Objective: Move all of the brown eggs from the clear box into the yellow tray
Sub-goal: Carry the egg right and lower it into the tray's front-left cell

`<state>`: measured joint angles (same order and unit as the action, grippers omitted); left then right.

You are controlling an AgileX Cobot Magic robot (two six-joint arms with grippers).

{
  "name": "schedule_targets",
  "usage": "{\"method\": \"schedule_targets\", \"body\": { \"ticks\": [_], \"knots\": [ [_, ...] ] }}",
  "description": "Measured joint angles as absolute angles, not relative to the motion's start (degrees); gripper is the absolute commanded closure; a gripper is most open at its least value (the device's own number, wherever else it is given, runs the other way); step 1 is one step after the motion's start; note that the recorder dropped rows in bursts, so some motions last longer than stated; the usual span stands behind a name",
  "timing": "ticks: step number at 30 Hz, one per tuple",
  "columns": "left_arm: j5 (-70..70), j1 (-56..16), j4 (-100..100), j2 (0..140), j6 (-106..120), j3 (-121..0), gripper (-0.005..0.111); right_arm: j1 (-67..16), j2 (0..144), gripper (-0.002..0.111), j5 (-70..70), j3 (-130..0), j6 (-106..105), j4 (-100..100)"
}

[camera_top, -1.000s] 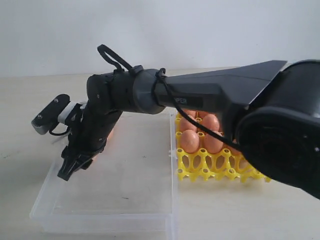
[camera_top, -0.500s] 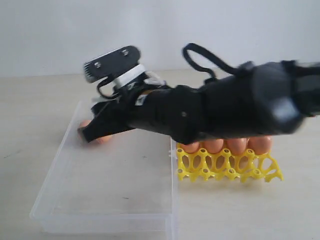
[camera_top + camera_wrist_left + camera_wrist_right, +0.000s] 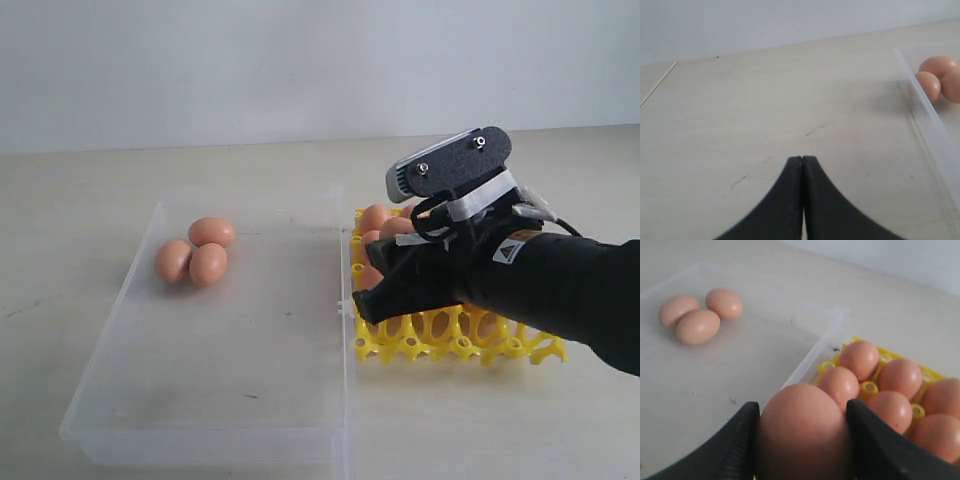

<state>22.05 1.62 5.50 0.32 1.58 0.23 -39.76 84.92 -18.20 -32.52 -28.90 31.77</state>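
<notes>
My right gripper point(image 3: 378, 295) hangs over the left side of the yellow tray point(image 3: 450, 338), close to the clear box's right wall. It is shut on one brown egg point(image 3: 802, 432), which fills the space between its black fingers point(image 3: 740, 440). Several brown eggs point(image 3: 860, 359) sit in the tray's cups point(image 3: 870, 388). Three more brown eggs point(image 3: 195, 255) lie bunched together in the far left corner of the clear box point(image 3: 240, 350). My left gripper point(image 3: 802, 159) is shut with nothing in it, held well above bare table off to the left of the box.
The light wooden table point(image 3: 60, 230) stretches around the box and tray, with a pale wall behind. The right arm's black body point(image 3: 560, 290) covers much of the tray's right half. The box's near rim point(image 3: 200, 432) lies close to the view's lower edge.
The right arm has swung from the left part of the box across to the tray, carrying an egg. The three eggs in the box corner have come into sight.
</notes>
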Motion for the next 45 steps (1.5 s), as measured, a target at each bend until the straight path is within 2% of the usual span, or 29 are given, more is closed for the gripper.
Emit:
{"method": "schedule_targets", "body": {
  "ticks": [3, 8, 28, 38, 45],
  "knots": [
    [22.0, 1.6, 5.5, 0.3, 1.6, 0.2, 0.107, -37.4, 84.9, 0.108, -8.6, -33.3, -28.9, 31.7],
    [22.0, 1.6, 5.5, 0.3, 1.6, 0.2, 0.107, -36.9, 84.9, 0.108, -5.2, -35.4, -28.9, 31.6],
    [22.0, 1.6, 5.5, 0.3, 1.6, 0.2, 0.107, -36.9, 95.0, 0.108, -18.7, -35.3, -24.5, 23.1],
    [22.0, 1.6, 5.5, 0.3, 1.6, 0.2, 0.107, -36.9, 96.8, 0.108, -37.5, -28.0, -5.8, 7.4],
    [22.0, 1.6, 5.5, 0.3, 1.6, 0.2, 0.107, -36.3, 97.5, 0.108, -42.8, -25.0, -3.4, 5.7]
  ]
}}
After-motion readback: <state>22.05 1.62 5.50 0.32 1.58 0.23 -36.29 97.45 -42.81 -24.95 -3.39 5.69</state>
